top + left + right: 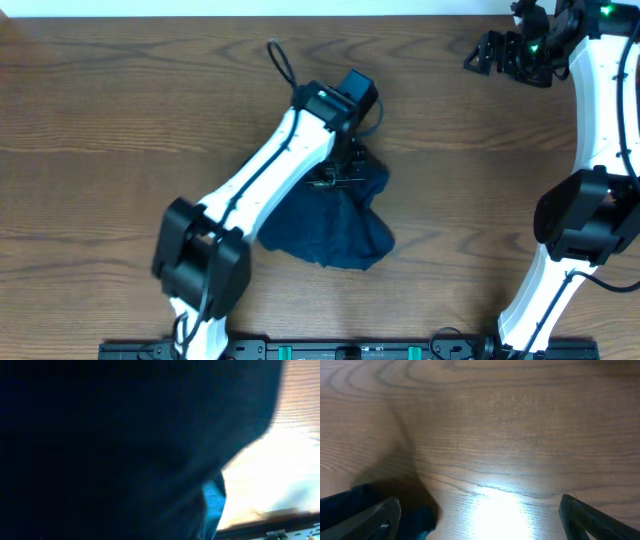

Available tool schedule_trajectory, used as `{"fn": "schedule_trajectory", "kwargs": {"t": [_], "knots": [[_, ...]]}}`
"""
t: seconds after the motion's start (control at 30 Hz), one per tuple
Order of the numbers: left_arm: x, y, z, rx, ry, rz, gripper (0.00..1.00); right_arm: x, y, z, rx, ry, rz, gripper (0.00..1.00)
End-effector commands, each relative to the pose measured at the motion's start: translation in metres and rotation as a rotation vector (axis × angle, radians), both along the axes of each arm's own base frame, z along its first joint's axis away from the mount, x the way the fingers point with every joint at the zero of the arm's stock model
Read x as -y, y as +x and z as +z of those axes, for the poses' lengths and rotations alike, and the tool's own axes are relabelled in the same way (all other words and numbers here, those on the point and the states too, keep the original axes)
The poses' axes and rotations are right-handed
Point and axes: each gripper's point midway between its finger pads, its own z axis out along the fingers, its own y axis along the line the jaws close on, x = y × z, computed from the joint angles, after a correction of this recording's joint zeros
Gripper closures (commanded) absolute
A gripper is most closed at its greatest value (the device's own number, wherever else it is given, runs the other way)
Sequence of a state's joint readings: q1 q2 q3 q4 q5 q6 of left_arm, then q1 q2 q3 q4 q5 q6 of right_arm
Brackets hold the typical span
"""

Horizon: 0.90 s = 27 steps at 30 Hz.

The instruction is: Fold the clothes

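1. One arm alone is working: the left gripper (340,176) is pinching shut at the upper edge of the clothes (335,228), a crumpled dark navy-blue soft fabric garment hanging bunched from it above the middle of the brown wood-grain table (120,110).
2. Its wrist view is showing mostly dark fabric, so the pinch is probably catching several layers. Any pull is risking dragging the whole garment instead of opening one edge.
3. So narrow a bite is also looking liable to slip free.
4. The right gripper (482,58) is hovering with fingers (380,517) spread wide over bare wood at the far right corner, well apart from the garment. Nothing is anchoring the fabric against swinging.
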<state>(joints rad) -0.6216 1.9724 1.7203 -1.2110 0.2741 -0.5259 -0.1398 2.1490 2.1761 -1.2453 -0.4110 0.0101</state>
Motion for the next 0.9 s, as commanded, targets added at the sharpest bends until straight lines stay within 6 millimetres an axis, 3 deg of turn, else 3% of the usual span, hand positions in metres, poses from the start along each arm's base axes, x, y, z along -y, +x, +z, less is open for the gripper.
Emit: {"fn": "schedule_trajectory", "kwargs": {"t": [0.0, 0.1, 0.2, 0.37, 0.43, 0.6, 0.73, 0.87], "knots": [[0.016, -0.003, -0.012, -0.055, -0.033, 0.000, 0.94, -0.003, 0.002, 0.006, 0.020, -0.016, 0.016, 0.01], [0.020, 0.000, -0.012, -0.040, -0.043, -0.009, 0.94, 0.000, 0.002, 0.005, 0.017, -0.031, 0.011, 0.01], [0.032, 0.006, 0.003, -0.013, -0.108, -0.050, 0.94, 0.000, 0.002, 0.005, 0.018, -0.031, 0.011, 0.01], [0.081, 0.012, 0.062, 0.045, -0.372, -0.165, 0.94, 0.002, 0.003, 0.005, 0.020, -0.042, 0.007, 0.01], [0.100, 0.015, 0.097, 0.102, -0.478, -0.217, 0.94, 0.005, 0.005, 0.004, 0.026, -0.062, -0.002, 0.01], [0.115, 0.030, 0.161, 0.270, -0.590, -0.273, 0.94, 0.017, 0.014, 0.007, 0.056, -0.072, -0.046, 0.01], [0.125, 0.034, 0.191, 0.331, -0.690, -0.310, 0.94, 0.036, 0.017, 0.010, 0.073, -0.067, -0.094, 0.01], [0.127, 0.040, 0.197, 0.352, -0.727, -0.314, 0.94, 0.063, 0.014, 0.010, 0.069, -0.061, -0.149, 0.01]]}}
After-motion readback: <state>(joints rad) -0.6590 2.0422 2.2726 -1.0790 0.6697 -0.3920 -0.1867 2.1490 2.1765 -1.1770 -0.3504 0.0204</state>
